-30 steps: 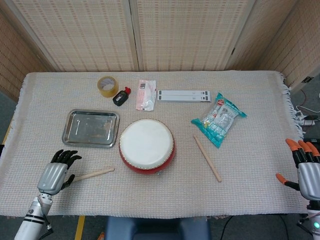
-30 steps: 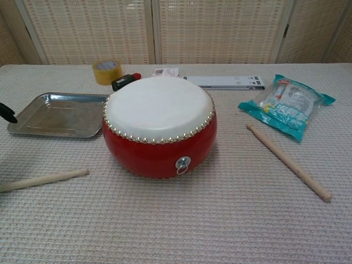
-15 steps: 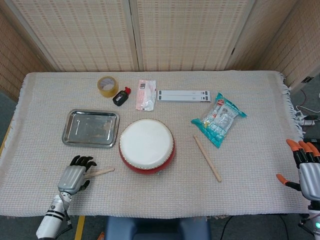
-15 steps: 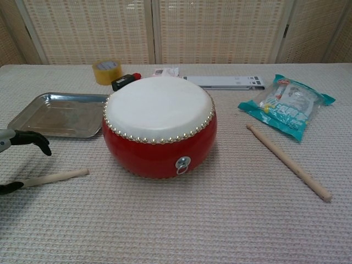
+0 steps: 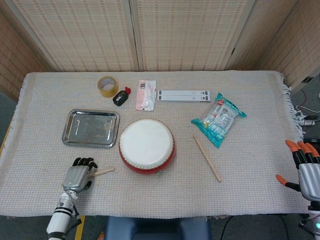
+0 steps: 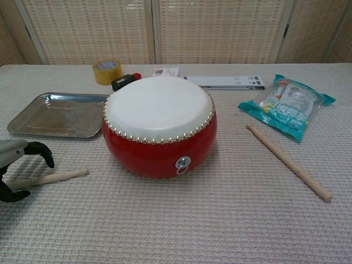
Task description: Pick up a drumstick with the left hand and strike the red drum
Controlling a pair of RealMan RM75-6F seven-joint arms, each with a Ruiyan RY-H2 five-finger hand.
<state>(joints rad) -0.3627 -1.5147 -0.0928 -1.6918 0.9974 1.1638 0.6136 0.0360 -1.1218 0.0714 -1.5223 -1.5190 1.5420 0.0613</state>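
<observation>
The red drum (image 5: 147, 146) (image 6: 159, 129) with its white skin stands at the middle of the table. One drumstick (image 5: 103, 171) (image 6: 55, 177) lies flat on the cloth to its left. My left hand (image 5: 79, 173) (image 6: 16, 168) is over that stick's near end, its black fingers arched above it and the thumb below; the stick still rests on the cloth, and I see no closed grip. A second drumstick (image 5: 207, 158) (image 6: 288, 160) lies to the right of the drum. My right hand (image 5: 306, 170) hangs open off the table's right edge, holding nothing.
A metal tray (image 5: 90, 128) (image 6: 58, 114) sits behind the left hand. Along the back lie a tape roll (image 5: 107, 86), a small black bottle (image 5: 120, 96), a white packet (image 5: 145, 94) and a white strip (image 5: 183, 95). A teal snack bag (image 5: 219, 119) lies right of the drum.
My left hand has come down onto the drumstick's near end and its fingers now arch over it. The right hand has not moved.
</observation>
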